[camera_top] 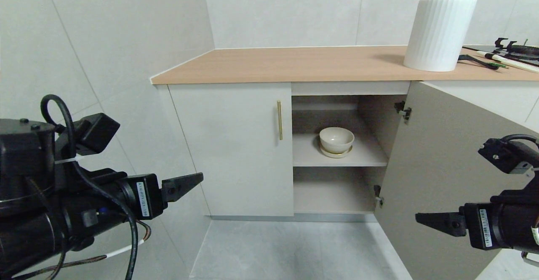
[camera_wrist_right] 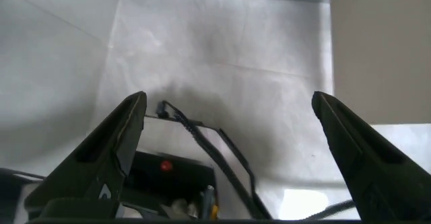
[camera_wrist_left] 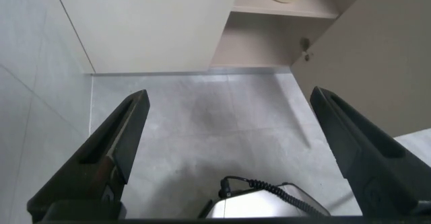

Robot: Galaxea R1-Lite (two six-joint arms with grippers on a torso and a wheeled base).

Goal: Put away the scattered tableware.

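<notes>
Cream ceramic bowl (camera_top: pixel 336 139) is sitting shelved; left gripper (camera_wrist_left: pixel 229 95) and right gripper (camera_wrist_right: pixel 229 97) are hanging, fingers spread; grey cabinet door (camera_top: pixel 433 166) likely needs pushing shut gently.

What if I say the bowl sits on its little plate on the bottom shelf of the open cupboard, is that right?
Not quite. The bowl sits on its little plate on the upper shelf of the open cupboard, not the bottom one. The head view shows it.
</notes>
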